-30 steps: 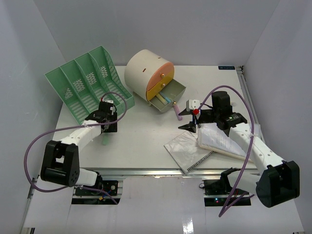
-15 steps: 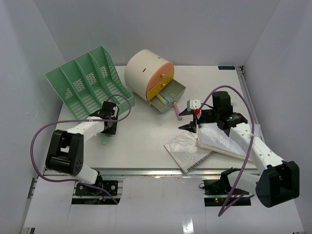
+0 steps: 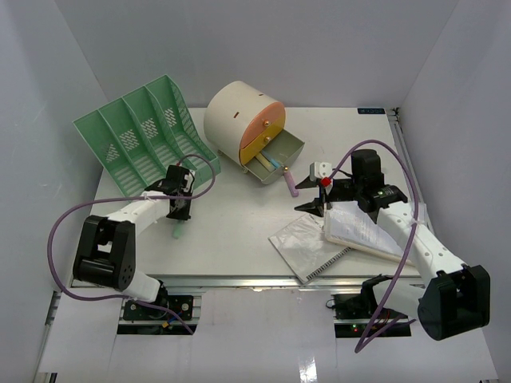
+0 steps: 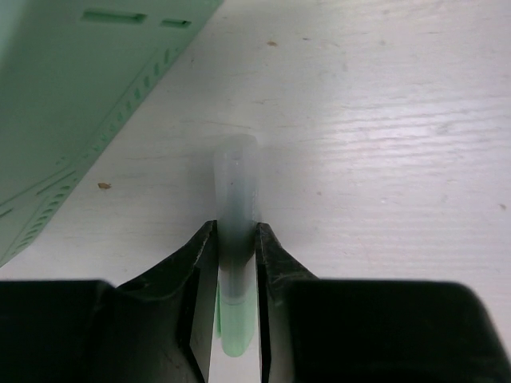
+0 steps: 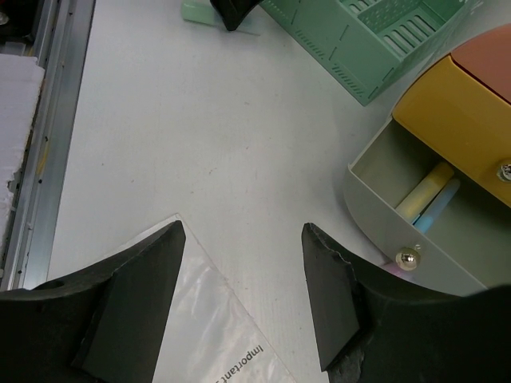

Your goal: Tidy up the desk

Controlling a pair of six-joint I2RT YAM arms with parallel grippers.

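Desk (image 3: 231,227) bears green rack (image 3: 144,136) beside left jaws clamped on a marker (image 4: 237,183); right jaws apart near papers (image 3: 307,247).

Bright, even, diffuse light fills the overhead view. The large flat white desk (image 3: 239,227) is nearly washed out, with only faint soft shadows. In the left wrist view the pale green translucent plastic tube (image 4: 236,207) is blurred, its grey shadow toward 9 o'clock. The black fingers (image 4: 273,295) at 6 o'clock are featureless.
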